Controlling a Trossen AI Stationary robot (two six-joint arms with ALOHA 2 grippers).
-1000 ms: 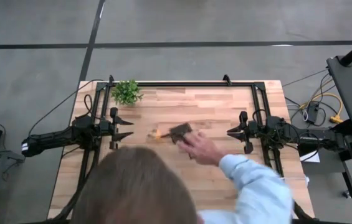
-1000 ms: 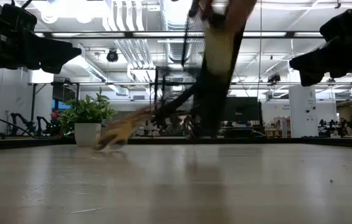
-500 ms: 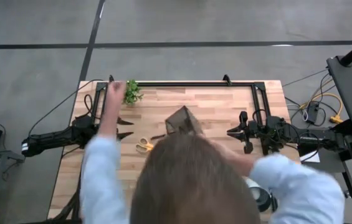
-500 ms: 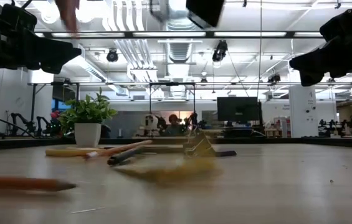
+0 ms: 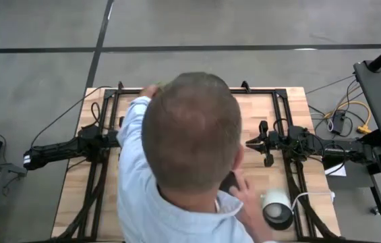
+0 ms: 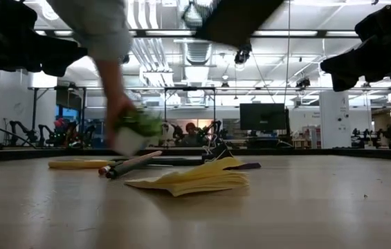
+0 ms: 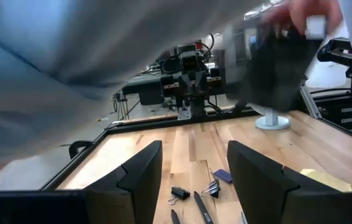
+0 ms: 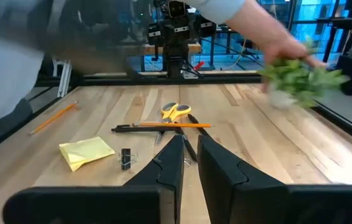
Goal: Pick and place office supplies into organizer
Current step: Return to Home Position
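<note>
**Front edge.** A person (image 5: 190,135) leans over your table (image 8: 238,118); from above the head hides most of its middle. A lamp (image 5: 278,210), white and black, sits by the front right corner.

**Organizer** (image 6: 240,17). Not on the table. One hand (image 7: 313,15) holds it in the air, right of centre, blurred.

**Pad** (image 6: 195,181). Yellow, flat on the wood with its sheets fanned, the nearest of the loose supplies. A clip (image 8: 126,157) stands just beside it.

**Pen** (image 8: 135,128) and **pencil** (image 8: 176,124). They lie in one line across the middle, behind the pad. A stray pencil (image 8: 54,117) lies well apart from the rest.

**Scissors** (image 8: 176,111). Yellow handles, flat on the table, just beyond the pencil on your left arm's side.

**Left gripper** (image 7: 194,146). At the table's left side, raised, fingers partly open and holding nothing.

**Right gripper** (image 8: 190,138). At the right side, raised, fingers drawn together with only a slit between them, empty.

**Far edge.** A plant (image 8: 300,74), green, is in the person's other hand (image 8: 281,46) near the far left corner. You cannot tell whether its pot touches the wood.
</note>
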